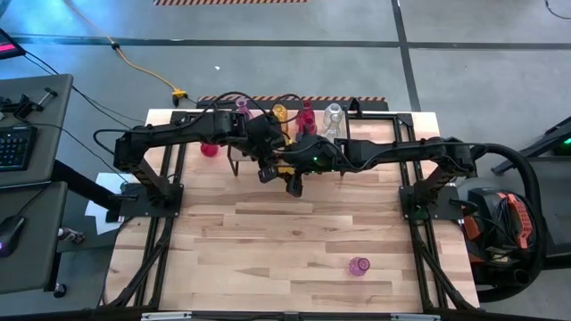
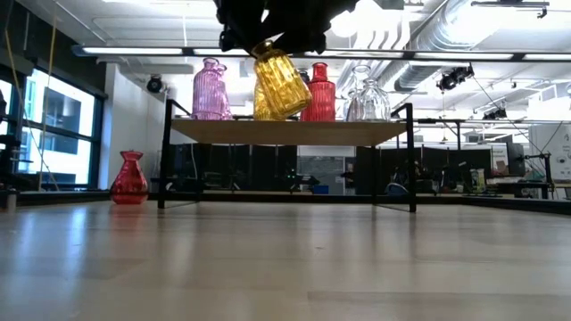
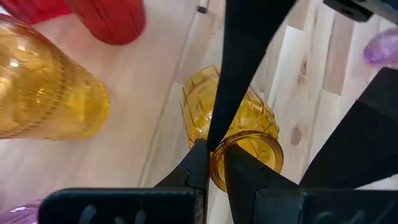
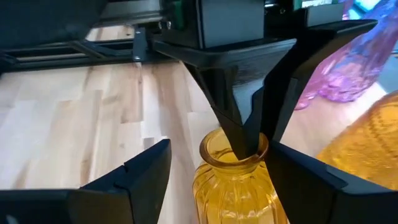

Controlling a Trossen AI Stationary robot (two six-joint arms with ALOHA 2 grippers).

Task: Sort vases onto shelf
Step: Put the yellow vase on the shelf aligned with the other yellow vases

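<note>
Above the shelf's front edge, the left end effector pinches the rim of a tilted yellow ribbed glass vase, one finger inside the mouth. The right end effector stands spread around its neck without touching. The vase is probably light, rigid, slick and breakable, so the neck below the lip looks safest.

shelf: seven vases | table: red vase, pink vase

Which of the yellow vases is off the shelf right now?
The tilted yellow vase, hanging in the air at the shelf's front edge: the left gripper pinches its rim. The other yellow vase stands on the shelf top.
</note>
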